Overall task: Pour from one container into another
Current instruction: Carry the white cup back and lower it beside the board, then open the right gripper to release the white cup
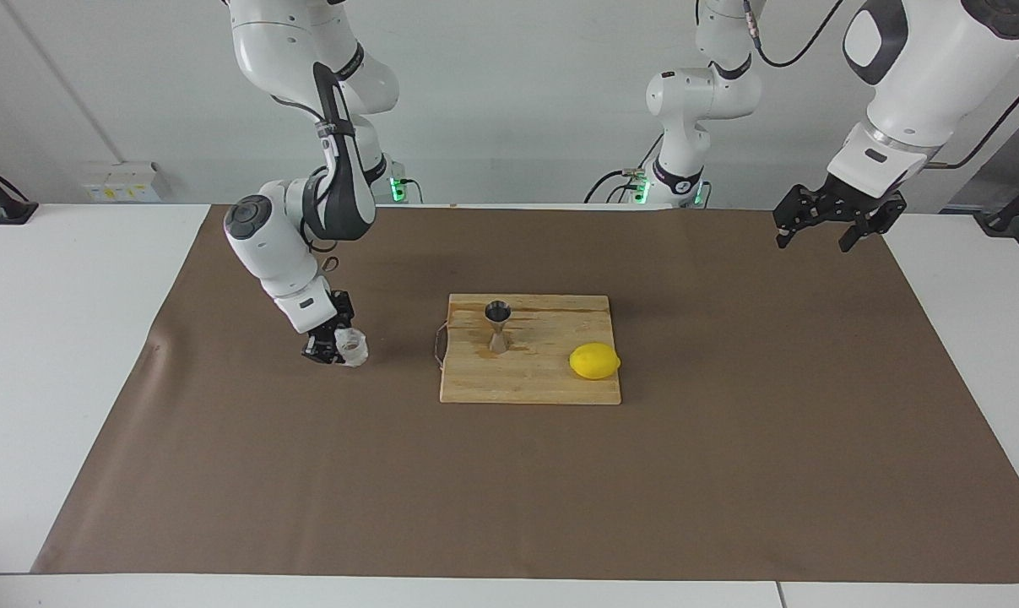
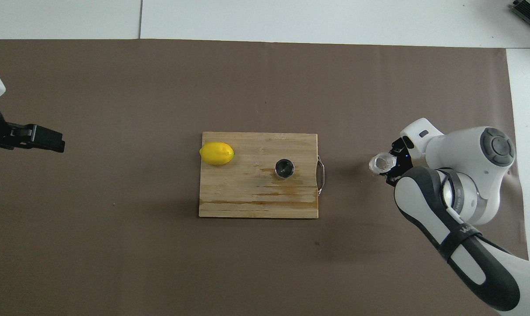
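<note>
Right now I have the right pincer [image 1: 333, 348] clamped on the wall of the small clear cup [image 1: 352, 347], low over the brown paper at the right arm's end of the desk; whether the cup's base touches the paper I cannot tell. The cup sits at the pincer's tip, on the side facing the wooden board [image 1: 551, 384], mouth up. The steel jigger [image 1: 498, 326] stands upright on that board, well apart from the pincer, with the lemon [image 1: 594, 361] past it. I judge the cup light and thin, its crinkled wall likely to buckle, so a gentle hold on the wall below the rim suits it, leaving the lip toward the jigger free for pouring. The jigger looks top-heavy and easy to knock. The left pincer [image 1: 828, 226] waits open, raised over the desk's other end.
</note>
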`<control>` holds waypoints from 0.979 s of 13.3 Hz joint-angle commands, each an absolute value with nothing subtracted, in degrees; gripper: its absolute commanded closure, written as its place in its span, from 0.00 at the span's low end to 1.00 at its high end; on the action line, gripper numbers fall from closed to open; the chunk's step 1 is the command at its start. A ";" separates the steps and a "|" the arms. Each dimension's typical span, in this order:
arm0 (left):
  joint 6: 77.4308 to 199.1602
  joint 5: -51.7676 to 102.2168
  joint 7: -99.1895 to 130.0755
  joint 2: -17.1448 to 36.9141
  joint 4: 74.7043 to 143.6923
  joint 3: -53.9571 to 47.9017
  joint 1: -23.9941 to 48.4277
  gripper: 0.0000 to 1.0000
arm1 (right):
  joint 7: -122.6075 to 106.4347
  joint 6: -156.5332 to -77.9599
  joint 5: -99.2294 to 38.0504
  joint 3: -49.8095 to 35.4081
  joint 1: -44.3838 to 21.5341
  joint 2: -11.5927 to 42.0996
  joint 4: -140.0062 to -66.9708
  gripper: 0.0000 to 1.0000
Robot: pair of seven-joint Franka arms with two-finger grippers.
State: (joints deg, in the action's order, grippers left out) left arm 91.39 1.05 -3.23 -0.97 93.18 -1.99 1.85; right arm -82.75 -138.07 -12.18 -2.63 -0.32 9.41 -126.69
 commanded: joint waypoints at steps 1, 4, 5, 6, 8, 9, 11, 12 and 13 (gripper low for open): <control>91.41 1.67 -2.72 -2.29 94.39 -2.29 1.23 0.00 | -85.16 -139.39 -13.71 -3.25 0.70 9.40 -127.79 0.86; 91.41 1.76 -2.72 -2.29 94.39 -2.29 1.23 0.00 | -85.87 -139.40 -13.71 -3.25 0.70 9.40 -127.79 0.04; 91.41 1.76 -2.72 -2.29 94.39 -2.29 1.23 0.00 | -85.87 -139.39 -13.71 -3.25 0.70 9.40 -127.79 0.00; 91.41 1.76 -2.72 -2.29 94.39 -2.29 1.23 0.00 | -86.04 -139.48 -13.71 -3.25 0.70 9.40 -127.71 0.00; 91.41 1.76 -2.72 -2.29 94.39 -2.29 1.23 0.00 | -86.66 -139.31 -13.71 -3.16 0.79 9.49 -127.44 0.00; 91.41 1.76 -2.72 -2.29 94.39 -2.29 1.23 0.00 | -86.49 -138.87 -13.71 -3.16 0.62 8.88 -127.18 0.00; 91.41 1.67 -2.72 -2.29 94.39 -2.29 1.23 0.00 | -86.14 -138.43 -13.62 -2.99 0.53 7.22 -126.30 0.00; 91.41 1.67 -2.72 -2.29 94.39 -2.29 1.23 0.00 | -86.05 -138.25 -13.62 -2.90 0.61 6.42 -126.12 0.00; 91.41 1.76 -2.72 -2.29 94.39 -2.29 1.23 0.00 | -86.04 -138.16 -13.62 -2.90 0.96 6.07 -125.78 0.00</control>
State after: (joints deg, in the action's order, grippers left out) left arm 91.39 1.05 -3.23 -0.97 93.18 -1.99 1.85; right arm -84.14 -138.26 -12.20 -2.57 -0.25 7.82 -125.73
